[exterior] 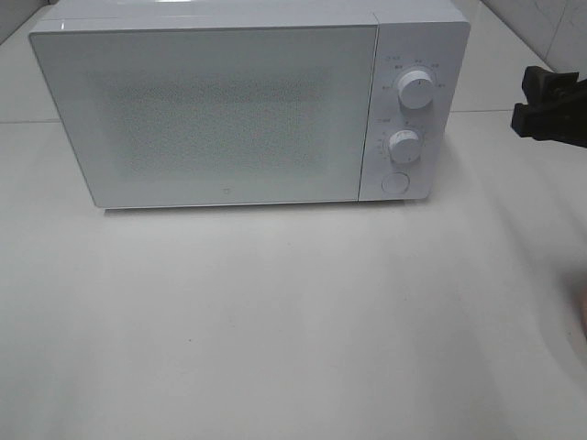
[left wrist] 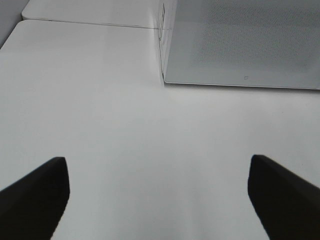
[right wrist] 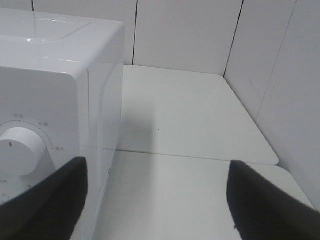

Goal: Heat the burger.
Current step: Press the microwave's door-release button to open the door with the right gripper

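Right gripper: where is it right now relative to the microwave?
In the exterior high view the right gripper sits at the right edge, to the right of the microwave, level with its upper dial, open and not touching it.

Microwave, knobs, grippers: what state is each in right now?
Microwave: door shut.
Upper knob: no gripper on it.
Lower knob: no gripper on it.
Left gripper: open, empty, over bare table.
Right gripper: open, empty, beside the microwave's knob end.
Burger: not in view.
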Tool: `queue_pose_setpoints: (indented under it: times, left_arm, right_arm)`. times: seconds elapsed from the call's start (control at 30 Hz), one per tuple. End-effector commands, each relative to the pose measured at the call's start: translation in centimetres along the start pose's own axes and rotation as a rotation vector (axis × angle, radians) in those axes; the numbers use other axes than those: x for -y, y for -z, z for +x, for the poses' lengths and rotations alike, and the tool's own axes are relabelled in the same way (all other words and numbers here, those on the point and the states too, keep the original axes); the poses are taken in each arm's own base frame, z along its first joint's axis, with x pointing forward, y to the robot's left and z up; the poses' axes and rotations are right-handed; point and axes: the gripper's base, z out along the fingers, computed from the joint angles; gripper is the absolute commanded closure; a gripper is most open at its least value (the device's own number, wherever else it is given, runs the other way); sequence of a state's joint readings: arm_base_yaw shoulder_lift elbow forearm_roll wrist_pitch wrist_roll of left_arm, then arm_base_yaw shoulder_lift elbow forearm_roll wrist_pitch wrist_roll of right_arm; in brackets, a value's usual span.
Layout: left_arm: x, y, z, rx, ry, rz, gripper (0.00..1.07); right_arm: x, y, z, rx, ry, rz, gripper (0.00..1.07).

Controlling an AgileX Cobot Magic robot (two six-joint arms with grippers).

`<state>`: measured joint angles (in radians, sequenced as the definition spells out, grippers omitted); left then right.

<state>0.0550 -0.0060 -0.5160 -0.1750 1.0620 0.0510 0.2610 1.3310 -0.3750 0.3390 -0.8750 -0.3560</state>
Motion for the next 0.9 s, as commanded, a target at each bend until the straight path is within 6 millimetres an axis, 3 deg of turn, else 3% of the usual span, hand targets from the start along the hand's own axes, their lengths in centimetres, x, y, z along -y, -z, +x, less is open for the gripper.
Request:
queue_pose_setpoints:
  times: [0.03,0.43,0.6,0.9]
  left_arm:
    - [0.1,0.2,0.2,0.009,0.000,0.007,0.18]
    - [0.1,0.2,0.2,0.009,0.000,0.007,0.18]
    - [0.1,0.2,0.2,0.009,0.000,0.007,0.18]
    - [0.1,0.2,0.2,0.009,0.000,0.007,0.18]
  right_arm:
    - [-0.9,0.1,0.0,0.025,0.016,0.023,0.34]
    - [-4.5,0.1,1.5,0.043,0.003,0.007,0.34]
    - [-6.5,0.3,3.3,0.009,0.027,-0.006,0.34]
    - [-8.4,0.6,5.1,-0.042,0.024,-0.050,0.34]
